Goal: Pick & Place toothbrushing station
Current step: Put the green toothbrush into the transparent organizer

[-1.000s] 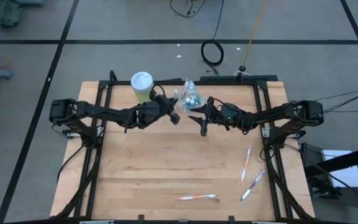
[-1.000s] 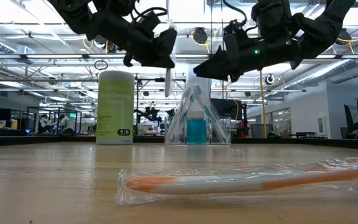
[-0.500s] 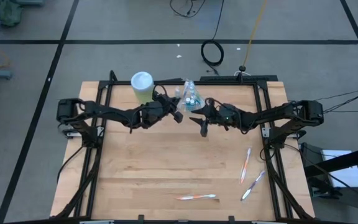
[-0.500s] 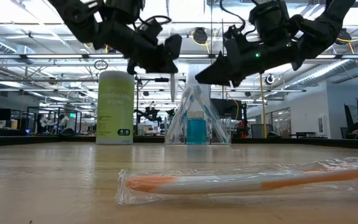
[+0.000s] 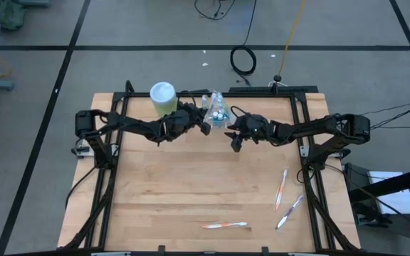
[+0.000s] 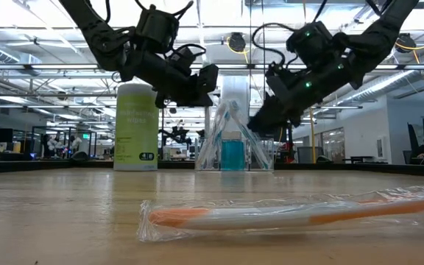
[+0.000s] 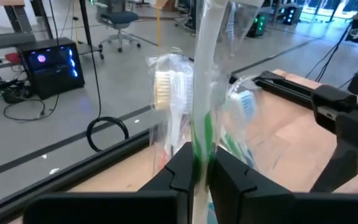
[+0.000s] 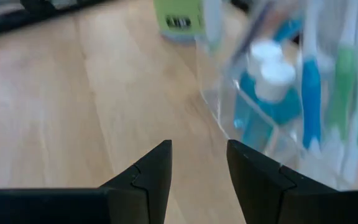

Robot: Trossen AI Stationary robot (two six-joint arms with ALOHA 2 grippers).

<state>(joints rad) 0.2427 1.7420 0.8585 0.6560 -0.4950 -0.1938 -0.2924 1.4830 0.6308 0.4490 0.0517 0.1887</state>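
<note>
Two dark arms meet at the far edge of the wooden bench (image 5: 191,185), above the clear acrylic toothbrush holder (image 5: 218,110) that stands near the back rail. The left gripper (image 7: 194,171) has its jaws closed on a slim white-and-green wrapped toothbrush (image 7: 205,93), held upright just beside the holder's rim. The right gripper (image 8: 197,163) hovers close to the holder's other side with jaws parted and nothing between them.

Inside the holder stand blue and green toothbrushes (image 8: 311,81) and small blue tubes (image 8: 260,93) with white caps, all behind glossy, see-through walls. A pale green wipes canister (image 5: 163,98) stands just left of the holder, crowding the left arm's side.

The broad middle of the bench lies open. Toward the near edge rests an orange-and-white toothbrush in crinkled clear wrap (image 6: 285,215); two more wrapped toothbrushes (image 5: 282,186) (image 5: 289,211) lie near the right rail, well apart from the arms.
</note>
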